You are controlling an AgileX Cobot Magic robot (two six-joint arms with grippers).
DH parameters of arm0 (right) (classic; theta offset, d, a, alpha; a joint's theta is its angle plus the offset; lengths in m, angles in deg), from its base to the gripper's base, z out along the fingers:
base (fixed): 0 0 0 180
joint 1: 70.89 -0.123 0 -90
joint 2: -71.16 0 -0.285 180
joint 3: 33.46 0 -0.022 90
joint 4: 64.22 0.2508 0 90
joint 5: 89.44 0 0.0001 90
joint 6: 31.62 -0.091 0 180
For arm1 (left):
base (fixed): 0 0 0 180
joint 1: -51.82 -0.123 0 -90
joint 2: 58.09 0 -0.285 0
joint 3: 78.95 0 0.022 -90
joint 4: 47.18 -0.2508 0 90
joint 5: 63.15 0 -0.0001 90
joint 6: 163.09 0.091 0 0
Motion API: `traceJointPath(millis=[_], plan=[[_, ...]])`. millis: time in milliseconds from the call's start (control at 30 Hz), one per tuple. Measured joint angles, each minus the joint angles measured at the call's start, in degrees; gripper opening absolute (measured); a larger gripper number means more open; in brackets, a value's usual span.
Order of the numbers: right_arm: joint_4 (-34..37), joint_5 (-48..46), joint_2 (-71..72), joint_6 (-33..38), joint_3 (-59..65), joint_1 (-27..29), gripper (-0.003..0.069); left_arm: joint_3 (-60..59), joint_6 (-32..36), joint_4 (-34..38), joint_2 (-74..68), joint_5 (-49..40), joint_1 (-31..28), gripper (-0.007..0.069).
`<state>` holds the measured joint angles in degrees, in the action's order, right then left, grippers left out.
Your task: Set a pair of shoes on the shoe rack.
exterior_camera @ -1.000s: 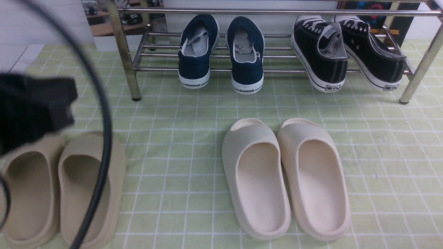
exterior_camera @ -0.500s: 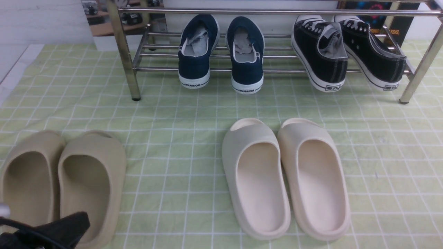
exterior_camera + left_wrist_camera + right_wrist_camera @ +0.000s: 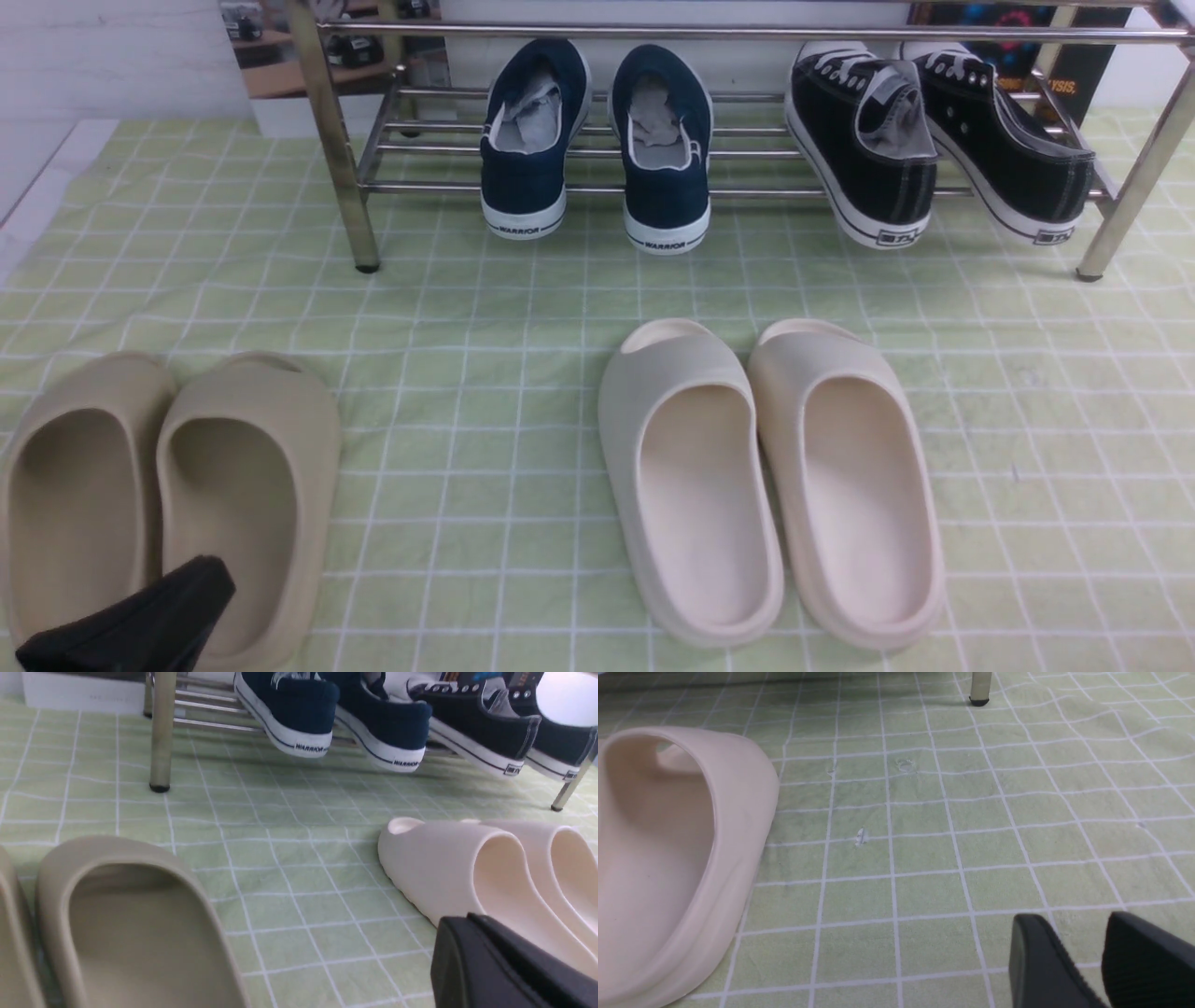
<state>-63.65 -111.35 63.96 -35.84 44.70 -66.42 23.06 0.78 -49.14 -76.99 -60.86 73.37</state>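
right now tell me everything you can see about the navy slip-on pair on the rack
The navy slip-on pair is two dark blue canvas sneakers with white rubber soles, white trim round the openings and grey insoles; "WARRIOR" is printed on each heel. They sit side by side, a gap between them, on the low bars of the chrome shoe rack, toes toward the back and raised, heels tilted down over the front bar. The black lace-up sneakers sit to their right, apart. No tool touches them.

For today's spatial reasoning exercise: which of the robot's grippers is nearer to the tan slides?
Left. The left gripper overlaps the tan slides in the front view. The right gripper is out of that view, near the cream slides.
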Motion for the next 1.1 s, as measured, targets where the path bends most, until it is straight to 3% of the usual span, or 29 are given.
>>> traceJointPath(millis=[300, 600, 1100], plan=[[0.0, 0.0, 0.0, 0.0, 0.0, 0.0, 0.0244, -0.85, 2.05, -2.81, 10.55, -8.15, -12.24, -0.0013], [0.11, -0.05, 0.0, 0.0, 0.0, 0.0, 0.0244, -0.95, 4.08, -1.03, 11.7, -24.46, -13.23, -0.0013], [0.05, -0.05, 0.0, 0.0, 0.0, 0.0, 0.0244, -0.95, 7.49, -0.61, 11.7, -24.55, -13.23, -0.0013]])
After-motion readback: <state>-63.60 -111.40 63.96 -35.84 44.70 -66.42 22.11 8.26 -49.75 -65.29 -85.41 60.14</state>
